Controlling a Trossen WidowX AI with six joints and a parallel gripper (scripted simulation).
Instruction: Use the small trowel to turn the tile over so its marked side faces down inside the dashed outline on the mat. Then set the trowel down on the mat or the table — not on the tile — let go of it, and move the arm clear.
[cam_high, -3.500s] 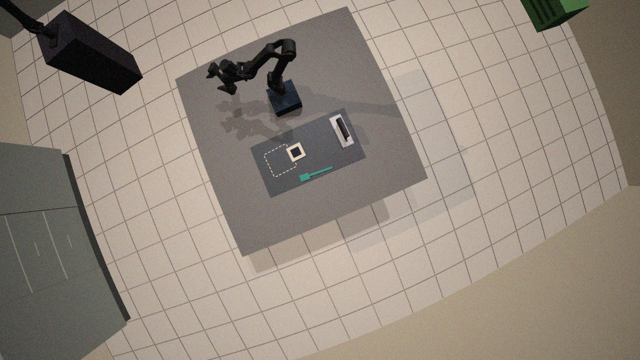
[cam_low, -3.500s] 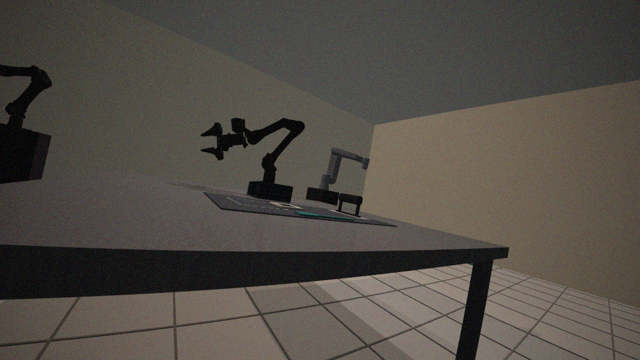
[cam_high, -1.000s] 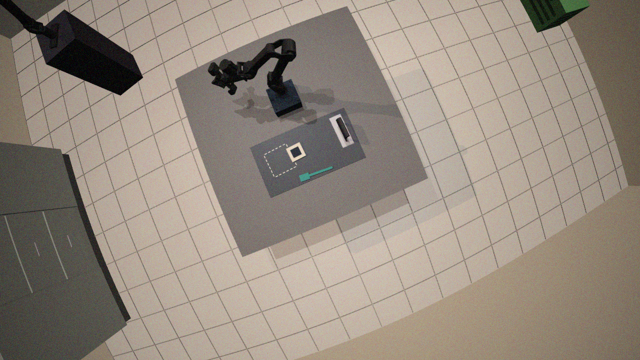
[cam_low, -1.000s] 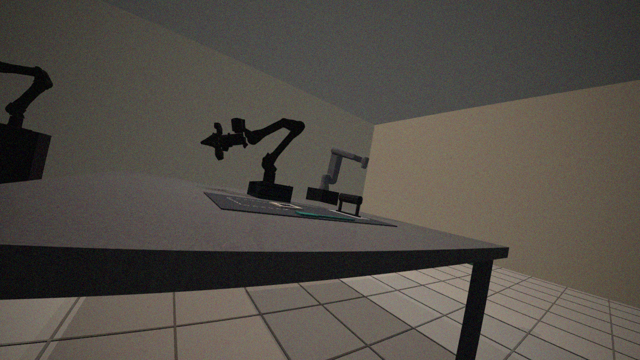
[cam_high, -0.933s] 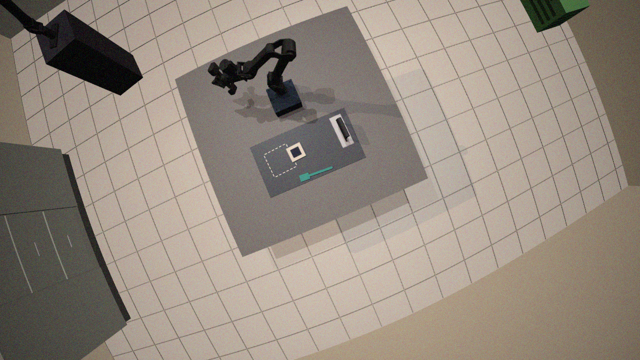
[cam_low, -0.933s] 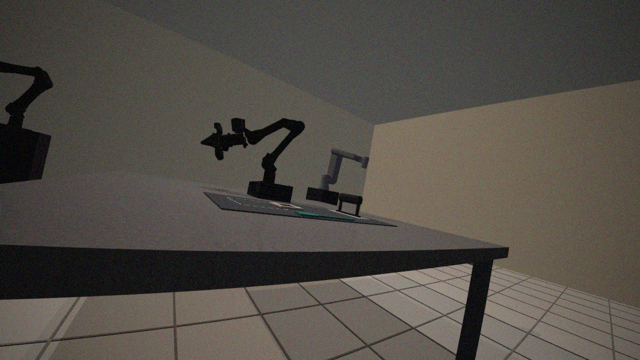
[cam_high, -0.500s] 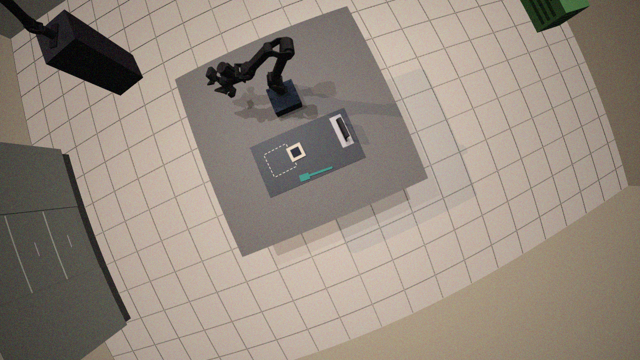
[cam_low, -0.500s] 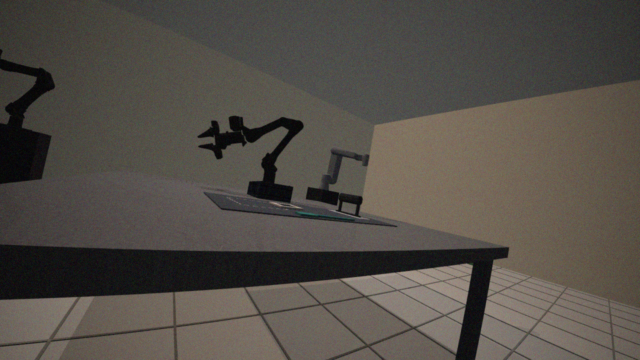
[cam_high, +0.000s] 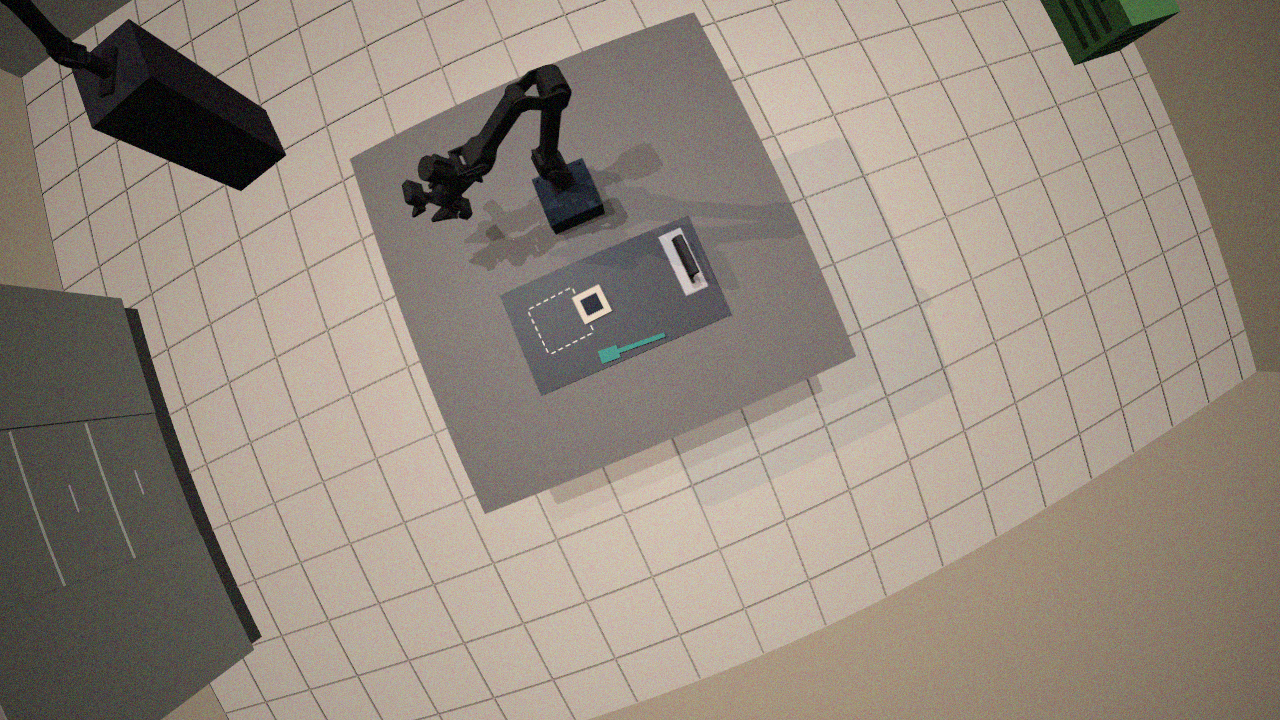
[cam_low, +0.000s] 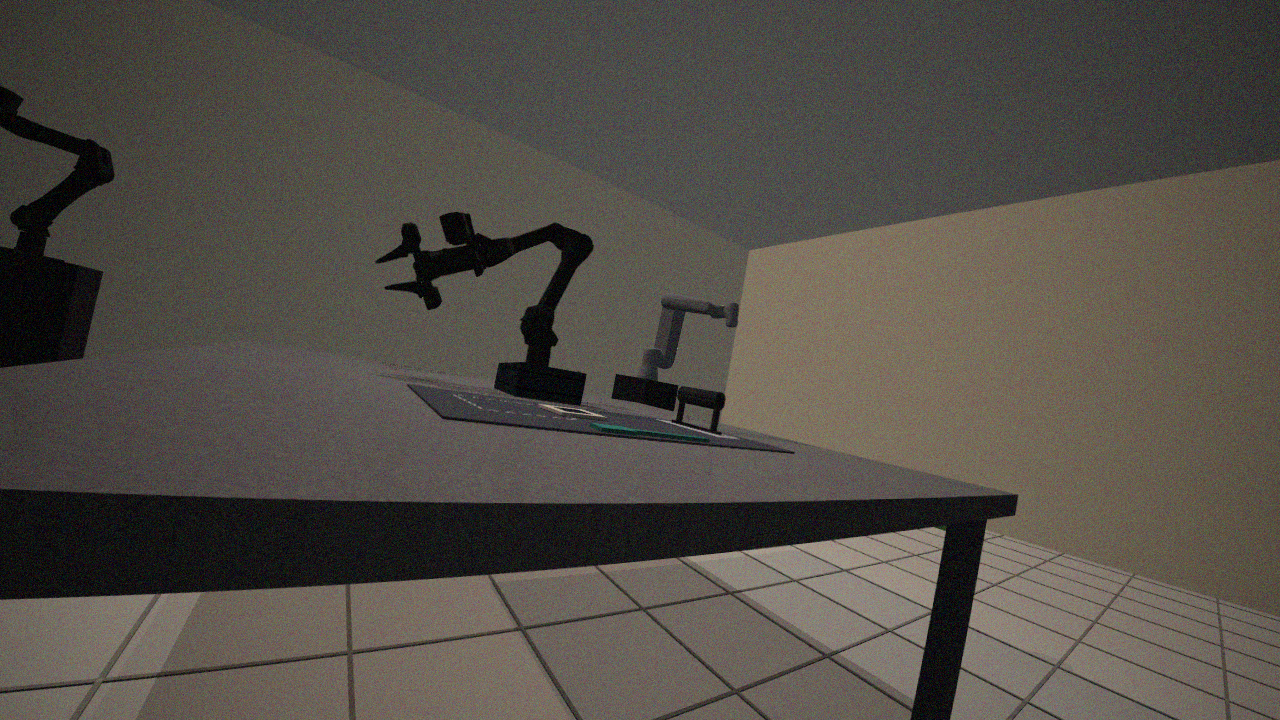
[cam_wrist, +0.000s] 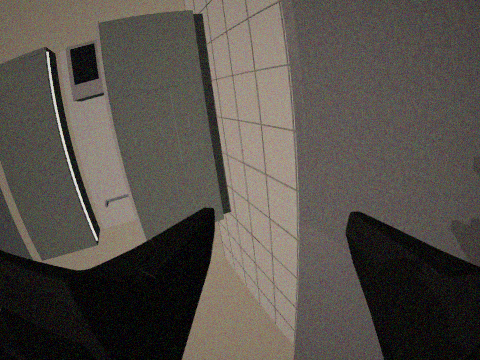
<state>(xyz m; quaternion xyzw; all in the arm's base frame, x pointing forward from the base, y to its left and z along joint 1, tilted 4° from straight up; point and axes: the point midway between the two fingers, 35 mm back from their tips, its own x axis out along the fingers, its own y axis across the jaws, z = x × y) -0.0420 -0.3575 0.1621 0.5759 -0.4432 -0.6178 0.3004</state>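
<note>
The cream tile (cam_high: 591, 304) (cam_low: 572, 411) lies flat on the dark mat (cam_high: 633, 300) with its dark square mark facing up. It overlaps the right side of the dashed outline (cam_high: 550, 352). A teal tool (cam_high: 609, 354) (cam_low: 626, 431) with a flat blade and thin handle lies along the mat's front edge. A pale plate (cam_high: 698, 288) with a raised black bar handle (cam_high: 685, 256) (cam_low: 700, 397) stands at the mat's right end. I cannot tell which of these two is meant as the trowel. My gripper (cam_high: 426, 214) (cam_low: 382, 274) (cam_wrist: 283, 221) is open and empty, high above the table's left part.
The arm's dark base (cam_high: 570, 198) (cam_low: 540, 383) stands behind the mat. The table's left edge (cam_wrist: 298, 200) shows between my fingers. Beyond it are the tiled floor and grey cabinets (cam_wrist: 160, 120). Another arm on a dark pedestal (cam_high: 183, 116) stands beyond the table to the left.
</note>
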